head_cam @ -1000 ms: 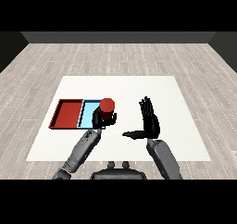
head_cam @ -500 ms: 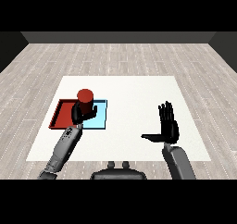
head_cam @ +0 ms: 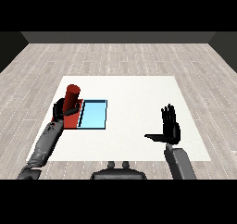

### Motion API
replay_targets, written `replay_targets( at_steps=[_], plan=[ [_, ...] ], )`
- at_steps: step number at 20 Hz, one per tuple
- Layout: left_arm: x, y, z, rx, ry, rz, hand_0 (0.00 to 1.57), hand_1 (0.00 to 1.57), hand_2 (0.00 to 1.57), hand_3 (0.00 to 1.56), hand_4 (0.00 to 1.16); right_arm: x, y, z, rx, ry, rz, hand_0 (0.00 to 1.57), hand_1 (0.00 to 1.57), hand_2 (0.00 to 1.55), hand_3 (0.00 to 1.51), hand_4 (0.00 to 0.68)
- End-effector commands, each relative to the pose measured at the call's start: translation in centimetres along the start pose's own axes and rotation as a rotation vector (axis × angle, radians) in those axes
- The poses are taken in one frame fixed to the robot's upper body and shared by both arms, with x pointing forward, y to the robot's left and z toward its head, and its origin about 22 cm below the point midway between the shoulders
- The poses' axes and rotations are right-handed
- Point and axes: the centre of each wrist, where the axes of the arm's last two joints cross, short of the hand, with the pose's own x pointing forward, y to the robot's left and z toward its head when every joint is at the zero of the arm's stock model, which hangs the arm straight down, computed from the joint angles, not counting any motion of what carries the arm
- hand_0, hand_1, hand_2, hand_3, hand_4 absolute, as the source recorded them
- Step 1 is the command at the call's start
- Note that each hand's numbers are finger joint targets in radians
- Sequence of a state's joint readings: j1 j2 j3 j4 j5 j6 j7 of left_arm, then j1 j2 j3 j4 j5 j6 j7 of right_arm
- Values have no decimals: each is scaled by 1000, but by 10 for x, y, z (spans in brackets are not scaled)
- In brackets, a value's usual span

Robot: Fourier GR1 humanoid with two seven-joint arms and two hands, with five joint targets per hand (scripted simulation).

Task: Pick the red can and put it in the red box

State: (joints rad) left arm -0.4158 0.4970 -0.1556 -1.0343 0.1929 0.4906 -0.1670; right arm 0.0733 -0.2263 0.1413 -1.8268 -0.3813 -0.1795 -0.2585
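Note:
The red can [head_cam: 71,96] stands tilted a little over the red tray [head_cam: 72,121] at the left of the white table. My left hand [head_cam: 63,109] is curled round the can's lower part and hides much of the tray. Whether the can touches the tray floor cannot be told. My right hand [head_cam: 170,128] hovers at the right of the table with straight fingers and the thumb spread out to the left, holding nothing.
The light blue tray [head_cam: 93,115] lies right beside the red tray, on its right. The white table [head_cam: 139,98] stretches between the trays and my right hand. Grey wooden floor surrounds the table.
My left hand has carried the red can leftward, from over the blue tray to over the red tray. My right hand has drawn back to the right and lower.

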Motion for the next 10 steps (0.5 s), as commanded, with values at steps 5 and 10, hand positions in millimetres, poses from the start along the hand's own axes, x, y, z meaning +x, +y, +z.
replay_targets(
  at_steps=[5, 10],
  plan=[
    [-64, 45, -18, 9, 334, -281, 1571, 1571, 1525, 1416, 1002, -10, -4, -26, -35, -10, 6, 0, 0, 0, 0, 0],
    [-98, 49, -2, -15, 496, -373, 632, 632, 598, 0, 771, -28, -4, -18, -22, 17, 43, 0, 0, 0, 0, 0]
  ],
)
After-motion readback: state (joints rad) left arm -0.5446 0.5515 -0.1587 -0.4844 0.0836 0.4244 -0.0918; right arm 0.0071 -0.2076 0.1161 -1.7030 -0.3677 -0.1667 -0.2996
